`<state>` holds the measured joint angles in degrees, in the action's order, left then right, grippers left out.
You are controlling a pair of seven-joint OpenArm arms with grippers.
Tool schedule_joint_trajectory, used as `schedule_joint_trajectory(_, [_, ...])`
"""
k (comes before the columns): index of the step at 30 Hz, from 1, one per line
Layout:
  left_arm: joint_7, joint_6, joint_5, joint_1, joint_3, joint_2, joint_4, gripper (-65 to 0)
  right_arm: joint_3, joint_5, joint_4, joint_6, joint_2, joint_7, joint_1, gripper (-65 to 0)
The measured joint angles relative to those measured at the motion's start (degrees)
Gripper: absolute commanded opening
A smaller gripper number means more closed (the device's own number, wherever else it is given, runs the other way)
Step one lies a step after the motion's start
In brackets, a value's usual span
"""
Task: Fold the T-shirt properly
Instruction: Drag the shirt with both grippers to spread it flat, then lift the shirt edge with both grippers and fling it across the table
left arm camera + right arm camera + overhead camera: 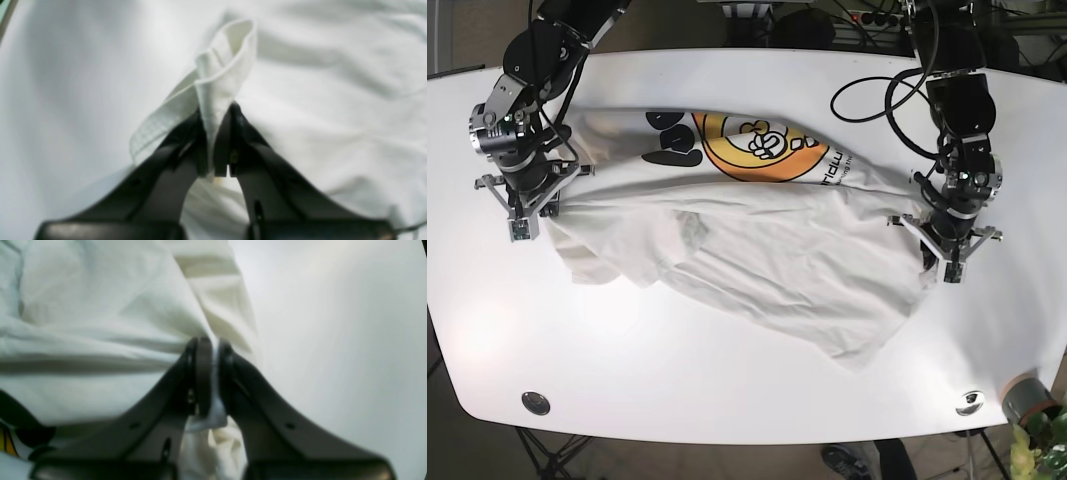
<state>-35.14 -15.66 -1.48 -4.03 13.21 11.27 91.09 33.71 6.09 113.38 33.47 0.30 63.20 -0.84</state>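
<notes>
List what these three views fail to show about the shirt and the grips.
- Print: base view, its lower part folded under white cloth.
- Which shirt part the right end effector pinches: right wrist view blurred; in the base view the arm covers it.
- Fabric below the left end effector: left wrist view, hidden by the fingers.
- Small object at the table corner: base view, cut off by the edge.

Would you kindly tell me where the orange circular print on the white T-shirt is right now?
In the base view, the orange circular print faces up on the white T-shirt, along its far edge, between the left gripper and right gripper.
</notes>
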Motion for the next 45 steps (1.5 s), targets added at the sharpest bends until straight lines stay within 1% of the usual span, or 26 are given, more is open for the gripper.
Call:
schedule_joint_trajectory(3, [-0.7,-0.1,-0.1,-4.3,-2.7,-0.1,-0.3,-65.0,0.0,-0.2,-3.4,-0.2,0.3,0.1,4.0,-62.8])
schedule_joint_trajectory(6, [-0.2,0.0,-0.1,-8.9,-3.9,-0.1,-0.3,-65.0,0.0,0.1,-6.6,-0.11,0.6,0.1,7.7,-62.8])
schedule_joint_trajectory(9, [0.2,0.2,-0.1,-13.1,-3.9,-0.8,-0.9,-65.0,-0.2,0.2,-11.0,0.07,1.7,0.1,12.3,-62.8])
schedule_joint_trajectory(10, [0.3,0.2,0.1,-14.4,-3.9,-1.3,-1.4,-65.0,-0.2,-0.2,-12.4,-0.37,1.9,-0.1,13.8,-62.8])
schedule_joint_trajectory(12, [0.0,0.6,0.1,-17.2,-3.8,-2.4,-3.7,-65.0,0.0,-0.3,-16.2,-0.31,2.9,0.1,17.4,-62.8])
schedule_joint_trajectory(15, [-0.6,-0.1,-0.3,-20.9,-4.0,-3.0,-6.5,-65.0,0.0,-0.3,-21.4,-0.37,4.1,0.1,22.4,-62.8])
schedule_joint_trajectory(19, [-0.4,0.2,0.0,-25.9,-3.8,-2.8,-10.7,-65.0,-0.1,-0.2,-28.0,-0.24,5.5,0.0,28.4,-62.8])
schedule_joint_trajectory(21, [-0.4,0.2,0.2,-28.5,-3.8,-2.6,-13.0,-65.0,-0.1,-0.4,-30.9,-0.52,6.1,0.1,31.4,-62.8])
schedule_joint_trajectory(22, [-0.5,0.2,0.1,-29.8,-3.7,-2.5,-14.1,-65.0,-0.8,-0.7,-32.3,-1.75,6.6,0.1,32.9,-62.8])
schedule_joint_trajectory(23, [-0.4,0.2,0.2,-30.9,-3.7,-2.5,-14.7,-65.0,-1.7,-0.9,-33.0,-2.23,7.0,0.0,33.9,-62.8])
schedule_joint_trajectory(24, [-0.3,0.2,0.1,-32.3,-3.7,-2.5,-16.0,-65.0,-3.2,-0.7,-34.3,-3.17,7.8,0.0,35.2,-62.8])
schedule_joint_trajectory(27, [-0.4,0.1,0.2,-36.4,-3.7,-2.6,-18.8,-65.0,-6.9,-0.2,-36.2,-4.5,9.0,-2.0,38.4,-62.8])
schedule_joint_trajectory(28, [-0.8,0.2,0.1,-38.0,-3.6,-2.6,-19.8,-65.0,-8.3,-0.3,-36.8,-5.2,9.3,-2.8,39.8,-62.8])
schedule_joint_trajectory(30, [-0.8,0.2,0.1,-40.2,-3.6,-2.6,-20.2,-65.0,-10.1,-0.5,-37.0,-5.64,9.4,-3.1,41.8,-62.8])
schedule_joint_trajectory(33, [-0.6,0.1,0.1,-44.3,-3.6,-2.1,-20.4,-65.0,-13.9,0.1,-37.3,-5.25,9.9,-3.1,45.5,-62.8])
schedule_joint_trajectory(37, [-0.9,0.0,-0.1,-49.7,-3.5,0.4,-20.7,-65.0,-17.5,-0.3,-37.4,-5.57,11.2,-2.8,51.6,-62.8])
schedule_joint_trajectory(40, [-0.9,0.0,0.0,-54.2,-1.8,2.1,-21.0,-65.0,-20.1,-0.3,-37.5,-5.57,12.1,-3.0,57.2,-62.8])
schedule_joint_trajectory(42, [-0.4,0.2,0.1,-57.5,-0.5,3.4,-22.2,-65.0,-23.0,0.1,-37.4,-5.42,12.9,-3.0,61.4,-62.8])
schedule_joint_trajectory(45, [-0.5,0.2,0.0,-60.5,0.2,5.4,-22.6,-65.0,-26.1,0.2,-37.3,-5.25,13.3,-3.1,66.2,-62.8])
